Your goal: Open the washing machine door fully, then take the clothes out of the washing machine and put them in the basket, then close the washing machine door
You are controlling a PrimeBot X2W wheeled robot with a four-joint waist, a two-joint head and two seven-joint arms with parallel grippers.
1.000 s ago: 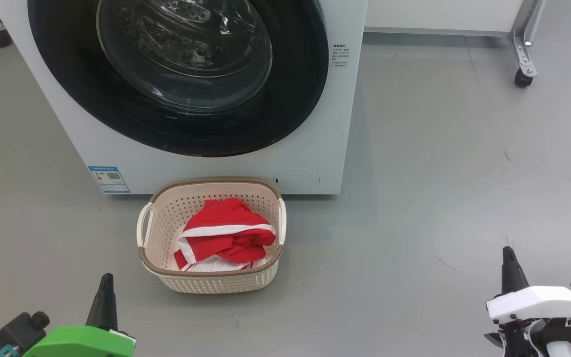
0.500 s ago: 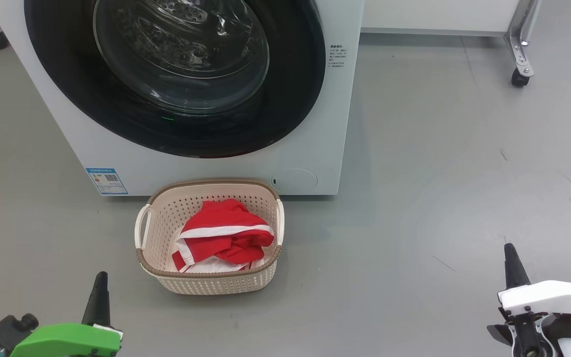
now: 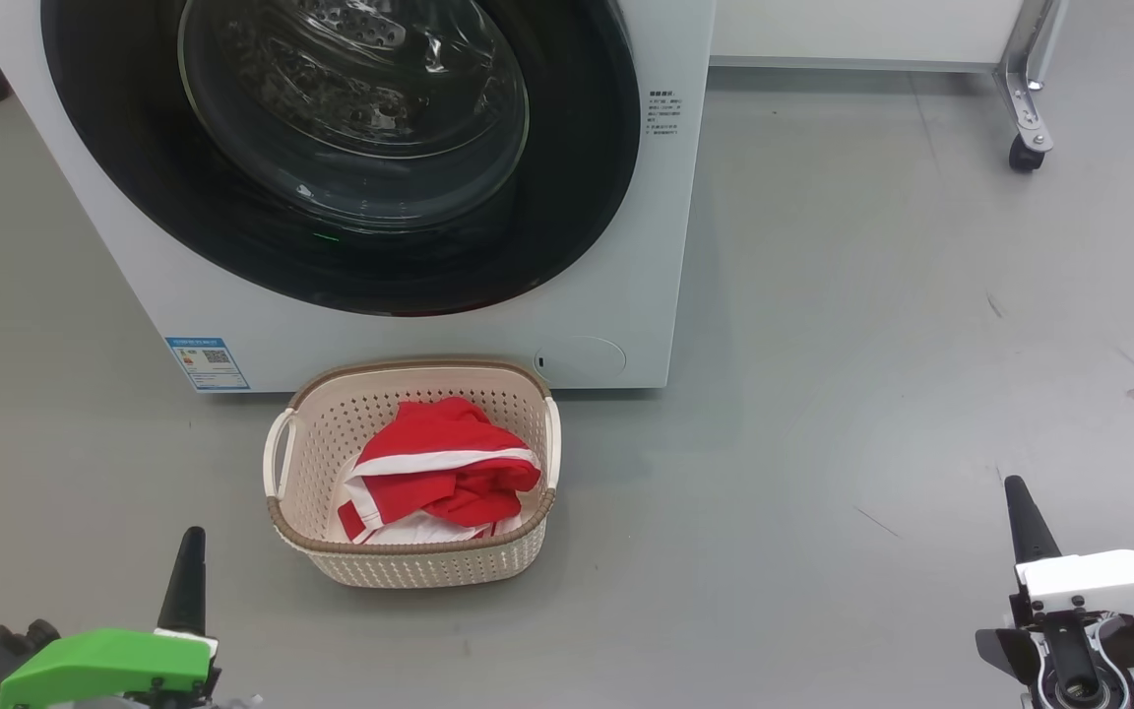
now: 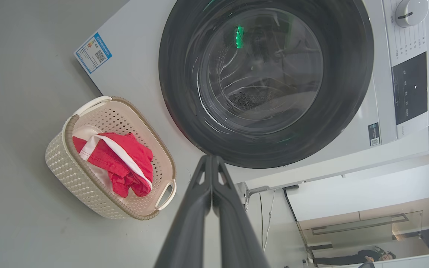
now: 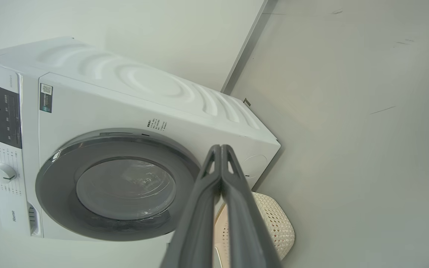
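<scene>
"Two containers, then. Start with the big one."

"The washing machine (image 3: 626, 217) is a white box standing on the grey floor (image 3: 872, 345). The washing machine door (image 3: 582, 148) lies shut, flat against the front, with a glossy black rim around a bulging clear glass bowl. The holes of the steel drum show through the glass."

"And the small one?"

"The basket (image 3: 409, 563) sits on the floor just in front of the machine's foot, below the door. Whether it touches the machine, I cannot tell. The clothes (image 3: 439, 471) lie inside it in a red heap crossed by a white stripe, with white cloth underneath, sitting below the brown rim."

"The grippers?"

"Both are closed, with the dark fingers pressed together. They hold nothing and touch nothing. The left gripper (image 3: 193, 540), on a green housing, hangs over the floor at the basket's near left, apart from it. The right gripper (image 3: 1017, 487), on a white housing, is well apart to the right."

"Anything else around?"

"A metal frame leg on a castor (image 3: 1020, 148) stands far right, well apart from the machine. On the machine's front there is a dark control panel (image 4: 410, 87), a blue sticker (image 3: 207, 362) at the lower left, a round cover (image 3: 582, 356) at the lower right, and a white dial (image 4: 410, 11)."
</scene>
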